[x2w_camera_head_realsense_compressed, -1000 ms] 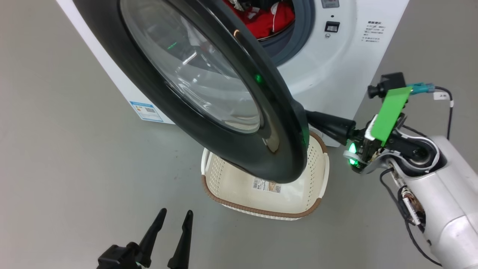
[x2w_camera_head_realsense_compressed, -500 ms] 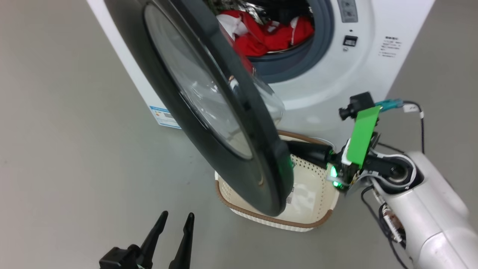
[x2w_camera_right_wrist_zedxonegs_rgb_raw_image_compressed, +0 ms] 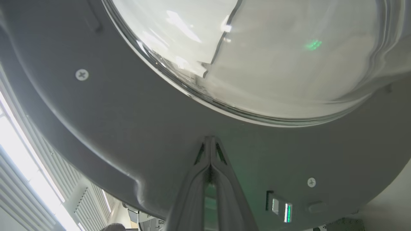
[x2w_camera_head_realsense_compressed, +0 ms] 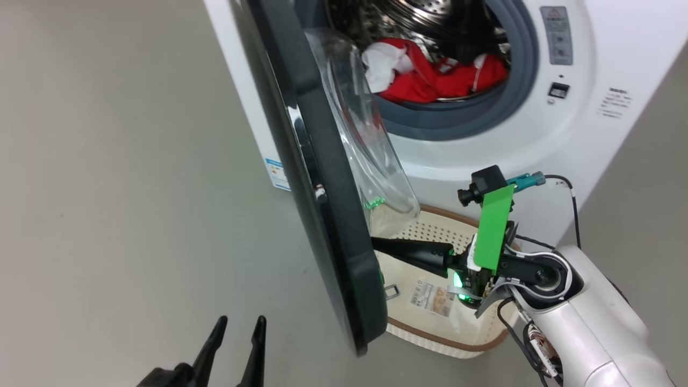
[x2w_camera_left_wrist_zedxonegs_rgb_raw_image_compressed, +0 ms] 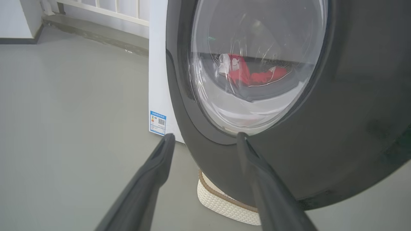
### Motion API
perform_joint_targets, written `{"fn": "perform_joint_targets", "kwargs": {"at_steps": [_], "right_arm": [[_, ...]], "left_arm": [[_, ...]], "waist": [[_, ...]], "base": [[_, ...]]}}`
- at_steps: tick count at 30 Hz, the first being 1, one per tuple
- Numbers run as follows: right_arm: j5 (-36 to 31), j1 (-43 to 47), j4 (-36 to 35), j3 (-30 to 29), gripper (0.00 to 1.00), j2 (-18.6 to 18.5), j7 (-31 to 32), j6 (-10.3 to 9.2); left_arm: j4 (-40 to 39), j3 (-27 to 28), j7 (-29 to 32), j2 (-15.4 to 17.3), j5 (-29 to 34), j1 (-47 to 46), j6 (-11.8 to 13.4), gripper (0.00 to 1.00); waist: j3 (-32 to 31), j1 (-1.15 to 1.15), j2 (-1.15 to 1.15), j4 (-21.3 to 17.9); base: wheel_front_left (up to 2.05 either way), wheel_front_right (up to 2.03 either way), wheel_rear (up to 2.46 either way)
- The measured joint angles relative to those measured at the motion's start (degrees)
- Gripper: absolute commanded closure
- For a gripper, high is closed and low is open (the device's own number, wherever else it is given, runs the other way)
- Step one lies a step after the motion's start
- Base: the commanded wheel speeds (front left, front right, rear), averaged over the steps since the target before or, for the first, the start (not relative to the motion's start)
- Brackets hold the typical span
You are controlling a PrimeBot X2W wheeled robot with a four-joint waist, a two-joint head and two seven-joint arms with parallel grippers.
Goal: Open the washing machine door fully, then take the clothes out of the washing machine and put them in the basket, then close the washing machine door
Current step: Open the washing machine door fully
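Note:
The washing machine door [x2w_camera_head_realsense_compressed: 328, 215] stands swung out and edge-on, its glass bowl facing the drum. My right gripper [x2w_camera_head_realsense_compressed: 377, 245] is shut, its tips pressed against the door's grey inner face [x2w_camera_right_wrist_zedxonegs_rgb_raw_image_compressed: 112, 128] just below the glass. Red and white clothes [x2w_camera_head_realsense_compressed: 430, 80] lie in the drum of the washing machine [x2w_camera_head_realsense_compressed: 618, 54]. The basket [x2w_camera_head_realsense_compressed: 446, 344] sits on the floor under the door and my right arm. My left gripper [x2w_camera_head_realsense_compressed: 236, 329] hangs open and empty at the lower left, facing the door's black outer rim [x2w_camera_left_wrist_zedxonegs_rgb_raw_image_compressed: 337, 128].
Grey floor spreads to the left of the machine. A blue label [x2w_camera_left_wrist_zedxonegs_rgb_raw_image_compressed: 158, 122] sits low on the machine's side. A raised ledge and white railing [x2w_camera_left_wrist_zedxonegs_rgb_raw_image_compressed: 106, 9] run along the far wall. The door overhangs the basket's left end.
The door has swung wider, from showing its outer face to standing edge-on, with my shut right gripper following it leftward. The head camera has shifted too. My left gripper has stayed open.

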Motion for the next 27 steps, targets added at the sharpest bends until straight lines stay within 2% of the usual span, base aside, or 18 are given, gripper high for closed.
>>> {"fn": "perform_joint_targets", "kwargs": {"at_steps": [10,20,27], "right_arm": [[0.82,0.57,-0.42,2.91,1.00,0.49,-0.02,0.00],[4.32,0.38,-1.55,8.48,1.00,0.54,-2.08,0.00],[4.32,0.12,-1.54,9.23,1.00,0.56,-2.93,0.00]], "left_arm": [[-1.96,2.80,0.00,0.02,0.60,1.31,2.83,0.00],[-3.57,4.64,0.00,0.01,1.96,1.51,3.47,0.00],[-3.86,4.89,0.00,0.01,1.97,1.57,3.47,0.00]], "waist": [[-0.85,0.00,0.00,2.95],[-0.47,0.00,0.00,3.45],[-0.53,0.00,0.00,3.40]], "base": [[0.00,0.00,0.00],[0.00,0.00,0.00],[0.00,0.00,0.00]]}}
